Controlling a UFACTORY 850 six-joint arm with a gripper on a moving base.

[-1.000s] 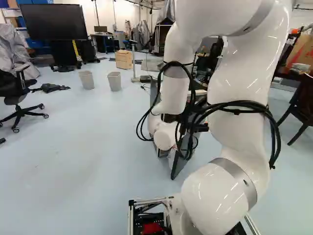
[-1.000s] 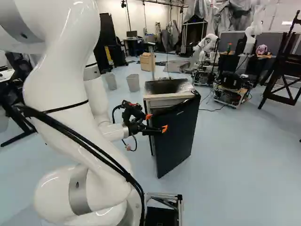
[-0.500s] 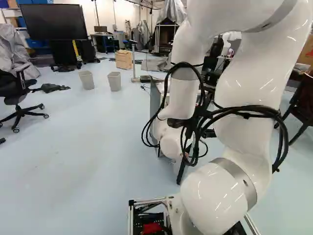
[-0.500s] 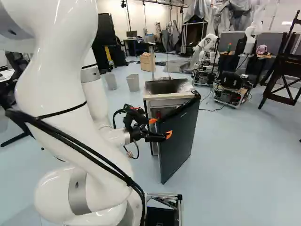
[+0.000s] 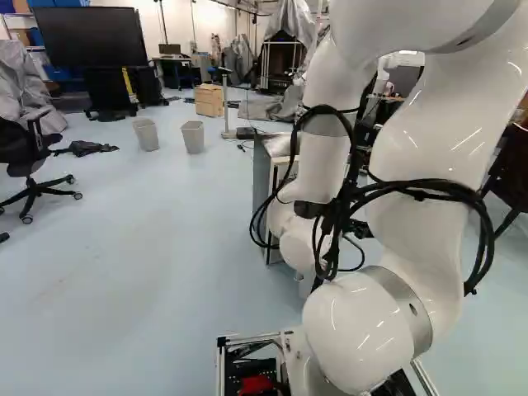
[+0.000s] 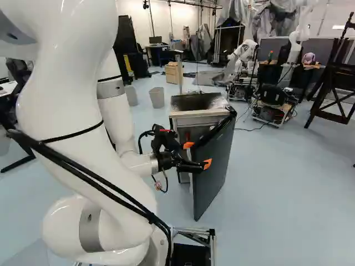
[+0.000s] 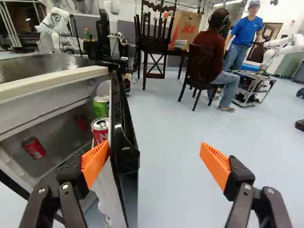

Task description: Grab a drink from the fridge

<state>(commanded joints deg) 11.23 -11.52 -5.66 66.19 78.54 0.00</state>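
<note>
Though open, fridge [image 6: 197,102] partly visible.

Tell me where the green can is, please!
In the wrist view, the green can stands at the inner side of the open fridge door, just beyond a red can.

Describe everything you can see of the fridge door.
The fridge door is a tall, flat panel, dark outside, pale inside, with a glossy black edge. It stands upright, swung partly open from the fridge. A green can and a red can sit along its inner side, apparently on a door shelf. The open end effector straddles it, one finger on each side; whether either touches, I can't tell.
</note>
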